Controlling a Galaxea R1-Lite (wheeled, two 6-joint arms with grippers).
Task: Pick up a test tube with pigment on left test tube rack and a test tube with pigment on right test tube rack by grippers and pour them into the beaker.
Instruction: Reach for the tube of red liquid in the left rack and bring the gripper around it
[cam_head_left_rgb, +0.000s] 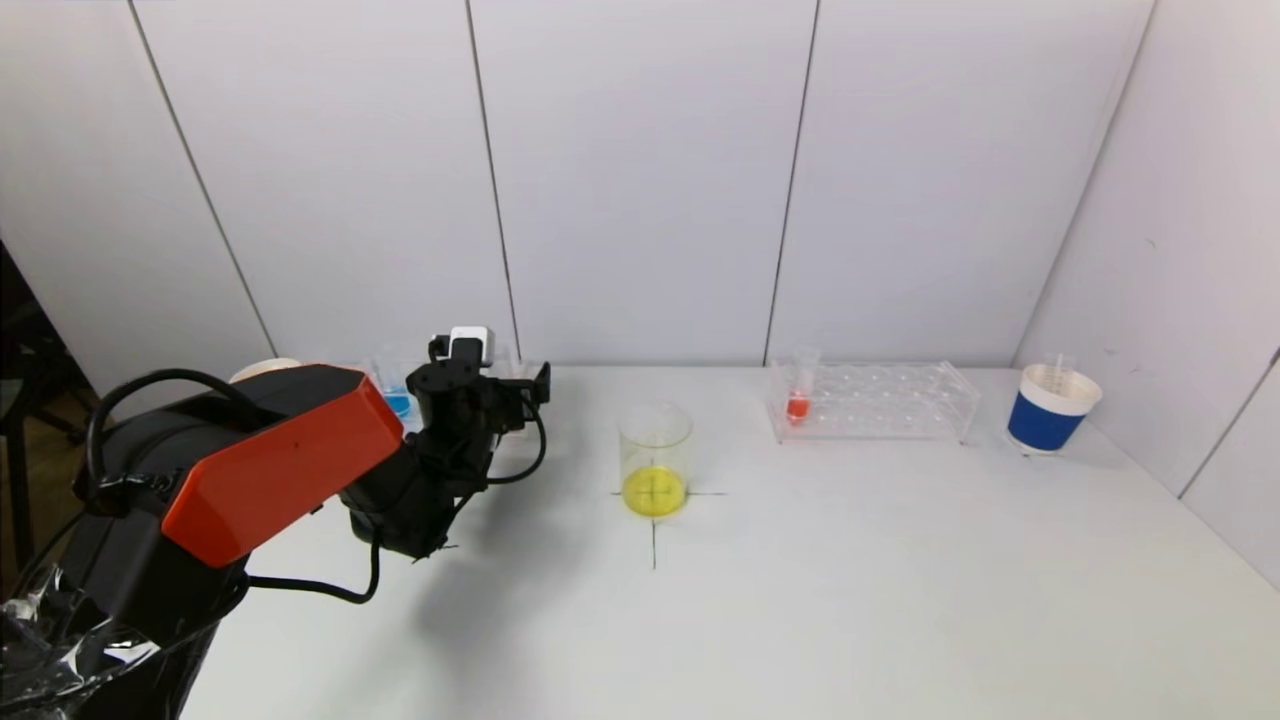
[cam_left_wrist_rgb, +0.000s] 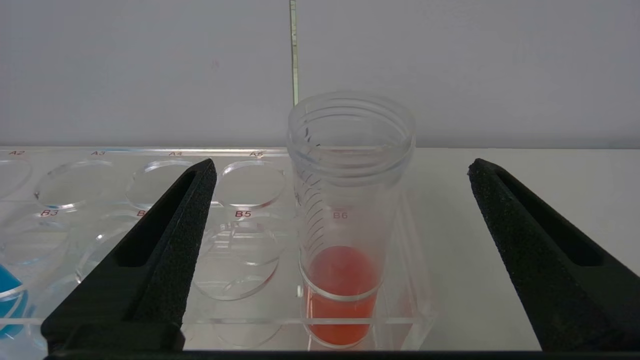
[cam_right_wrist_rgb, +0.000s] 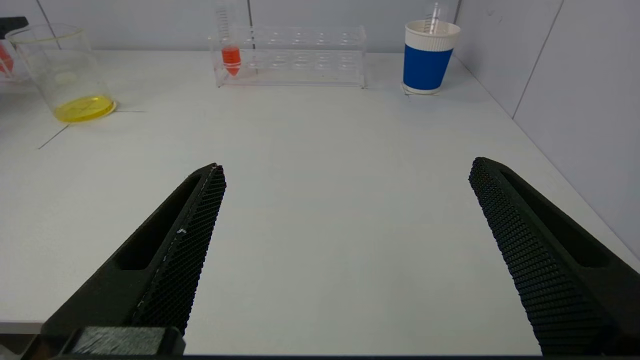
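The left test tube rack (cam_left_wrist_rgb: 235, 324) is clear acrylic. In its end slot B6 stands a test tube (cam_left_wrist_rgb: 345, 225) with orange-red pigment. My left gripper (cam_left_wrist_rgb: 342, 165) is open, its fingers on either side of this tube and apart from it. A second tube with blue pigment (cam_head_left_rgb: 398, 400) stands further along that rack. The beaker (cam_head_left_rgb: 655, 460) holds yellow liquid at mid-table. The right test tube rack (cam_head_left_rgb: 880, 402) carries one tube with red pigment (cam_head_left_rgb: 798, 395) at its left end. My right gripper (cam_right_wrist_rgb: 347, 166) is open above bare table, well short of that rack.
A blue and white paper cup (cam_head_left_rgb: 1050, 410) holding a clear graduated tube stands right of the right rack, near the side wall. The left arm (cam_head_left_rgb: 270, 460) hides most of the left rack in the head view. White walls close the table's back and right.
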